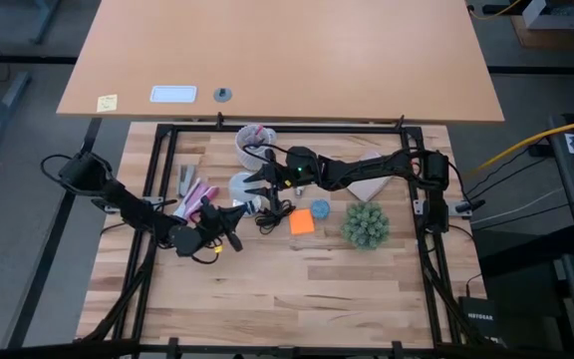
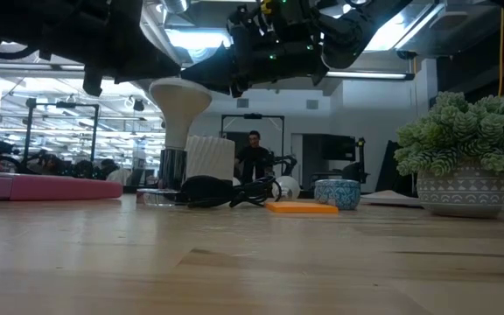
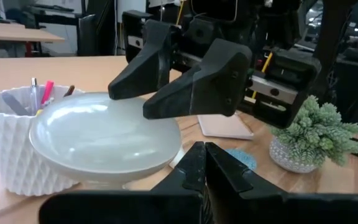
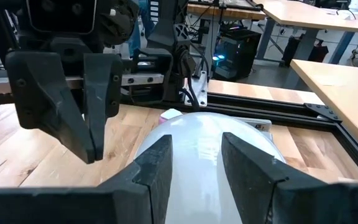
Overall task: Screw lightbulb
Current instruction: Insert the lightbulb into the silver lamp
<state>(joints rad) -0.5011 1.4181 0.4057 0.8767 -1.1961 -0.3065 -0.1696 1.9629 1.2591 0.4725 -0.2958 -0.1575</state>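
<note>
Seating the lightbulb [image 2: 180, 103] squarely on its silver socket [image 2: 172, 166] calls for a level dome and slow, even twists. High above the counter [image 1: 307, 284], the left end effector [image 1: 229, 226] sits at about seven o'clock of the upright bulb, fingers pressed together, holding nothing. Just above the dome hangs the right end effector [image 4: 196, 163], fingers parted narrowly over the glass; contact cannot be confirmed. Beyond stands a white pen cup [image 3: 11, 146].

White frosted lightbulb [image 2: 180, 98]; white ribbed pen cup [image 3: 12, 143]; orange sticky note [image 1: 302, 221]; pink case [image 2: 46, 187]; green plant [image 1: 365, 223] in grey patterned pot; pale wood worktop [image 1: 297, 289]; black fingers [image 4: 151, 171]
</note>
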